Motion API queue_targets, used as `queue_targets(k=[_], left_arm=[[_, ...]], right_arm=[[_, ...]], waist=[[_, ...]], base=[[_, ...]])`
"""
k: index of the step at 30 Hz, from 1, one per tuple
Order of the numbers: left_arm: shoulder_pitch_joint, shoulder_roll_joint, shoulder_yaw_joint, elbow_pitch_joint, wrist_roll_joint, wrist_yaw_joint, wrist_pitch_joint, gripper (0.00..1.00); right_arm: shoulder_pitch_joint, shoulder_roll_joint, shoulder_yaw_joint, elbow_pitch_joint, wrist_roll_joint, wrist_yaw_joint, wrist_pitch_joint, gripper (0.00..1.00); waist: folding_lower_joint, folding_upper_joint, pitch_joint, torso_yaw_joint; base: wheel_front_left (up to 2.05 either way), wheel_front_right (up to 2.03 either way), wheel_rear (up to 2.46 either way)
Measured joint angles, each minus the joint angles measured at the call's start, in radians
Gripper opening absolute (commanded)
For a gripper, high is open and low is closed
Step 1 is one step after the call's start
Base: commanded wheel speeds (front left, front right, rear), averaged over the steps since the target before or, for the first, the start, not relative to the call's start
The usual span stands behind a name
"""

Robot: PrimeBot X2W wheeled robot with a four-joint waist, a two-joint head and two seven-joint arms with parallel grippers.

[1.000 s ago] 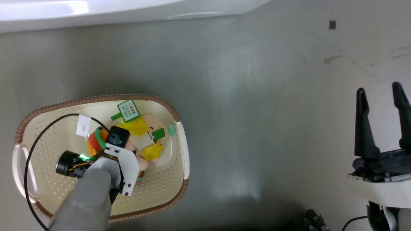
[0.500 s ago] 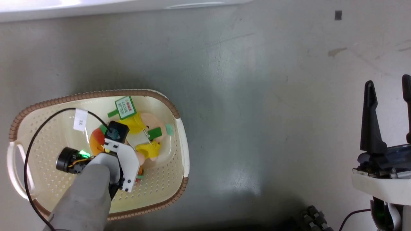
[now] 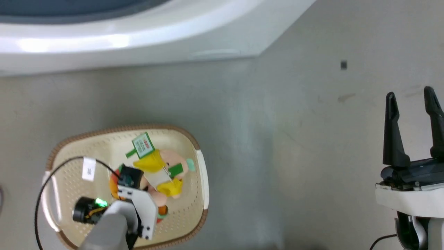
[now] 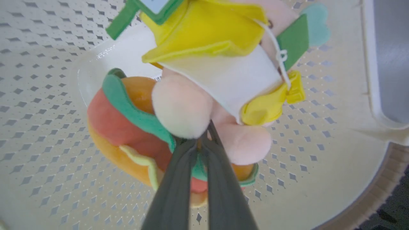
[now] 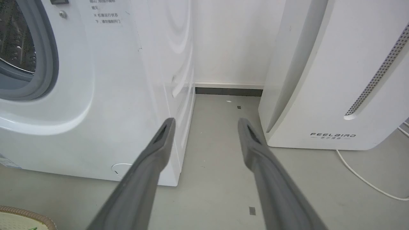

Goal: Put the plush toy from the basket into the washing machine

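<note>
Plush toy in basket, beside washing machine

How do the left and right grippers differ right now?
The left gripper is shut on the plush toy; the right gripper is open and empty. The left gripper is inside the basket; the right gripper is over the floor. Both have two long dark fingers.

White slanted appliance with grey lettering, white cable on grey floor, white wall
</note>
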Motion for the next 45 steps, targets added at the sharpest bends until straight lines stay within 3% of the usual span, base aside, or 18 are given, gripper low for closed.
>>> queue_targets(k=[13,33,45], left_arm=[[0.146,-0.030,0.035,-0.055,-0.053,0.017,-0.110,0.00],[0.465,-0.023,0.193,-0.802,0.041,0.079,-0.113,0.00],[0.462,-0.001,0.281,-1.087,0.111,0.076,-0.113,0.00]], right_arm=[[0.065,0.000,-0.014,0.042,0.000,0.000,0.000,1.00],[0.168,0.000,-0.036,0.073,0.027,0.000,0.000,1.00],[0.181,0.000,-0.032,0.067,0.035,0.000,0.000,1.00]], waist=[[-0.0001,0.0000,-0.254,0.050],[-0.0002,0.0000,-0.503,0.146],[-0.0002,0.0000,-0.497,0.116]], base=[[0.00,0.00,0.00],[0.00,0.00,0.00],[0.00,0.00,0.00]])
